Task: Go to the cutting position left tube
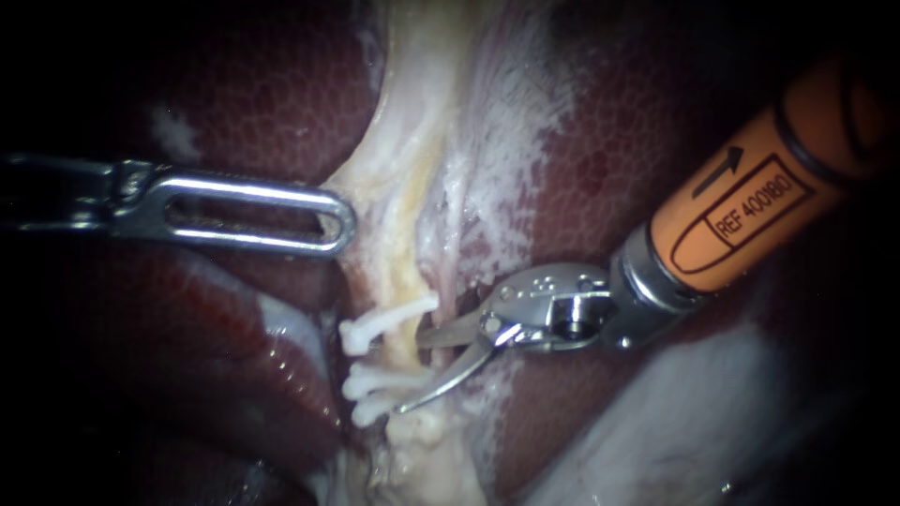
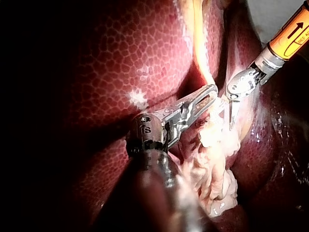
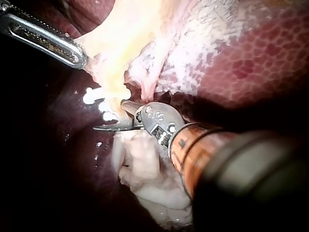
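Observation:
A pale yellowish tube (image 1: 405, 281) runs down between dark red liver lobes (image 1: 234, 112). One white clip (image 1: 380, 323) crosses it, and two more clips (image 1: 375, 386) sit close together just below. My right instrument (image 1: 410, 373), on an orange shaft, has curved blades standing open. One blade lies just under the upper clip and the other reaches over the lower clips, with the tube in the gap. My left instrument (image 1: 342, 220), a slotted jaw pair, is shut on the pale tissue edge (image 1: 361, 187) above the clips. The left wrist view shows both the left instrument (image 2: 210, 94) and the right instrument (image 2: 228, 111).
White filmy tissue (image 1: 506, 122) spreads over the liver right of the tube. A pale lumpy mass (image 2: 217, 159) hangs below the clips, close under the right instrument's blades (image 3: 110, 117). A whitish sheet (image 1: 675, 422) lies at the lower right.

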